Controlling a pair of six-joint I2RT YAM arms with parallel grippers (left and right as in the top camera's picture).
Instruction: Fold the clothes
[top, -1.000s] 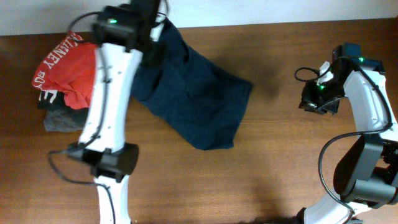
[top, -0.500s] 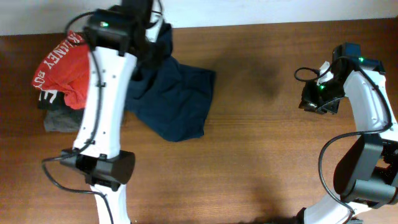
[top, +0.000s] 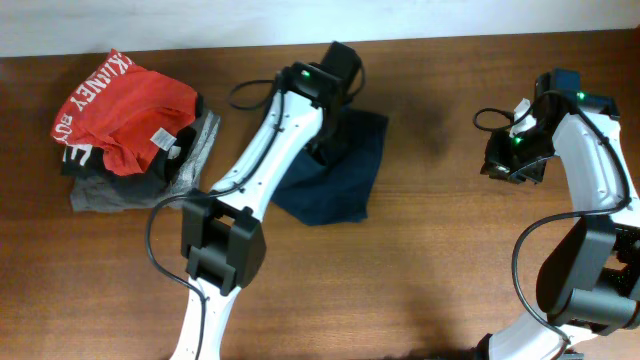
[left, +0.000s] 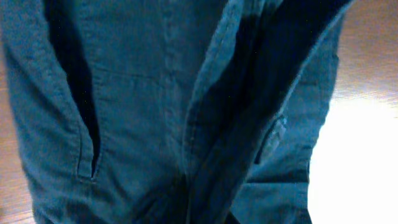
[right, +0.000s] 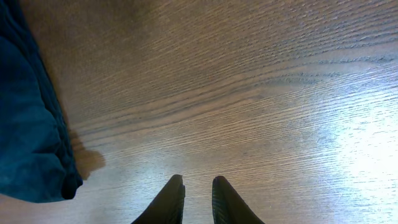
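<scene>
From where I stand, a broad wooden table (top: 440, 270) fills nearly the whole scene. Its top is a warm reddish brown with fine grain running along its length. Behind its far edge runs a narrow strip of pale wall (top: 420, 18), whitish and plain. The wood is lit fairly evenly, and a few soft, blurred shadows lie across it, one faint smudge toward the far right. Close to the surface on the right side, the grain stands out in long wavy lines, and a wash of glare (right: 354, 143) whitens the wood. In the left wrist view, another patch of the top is bleached almost white.
</scene>
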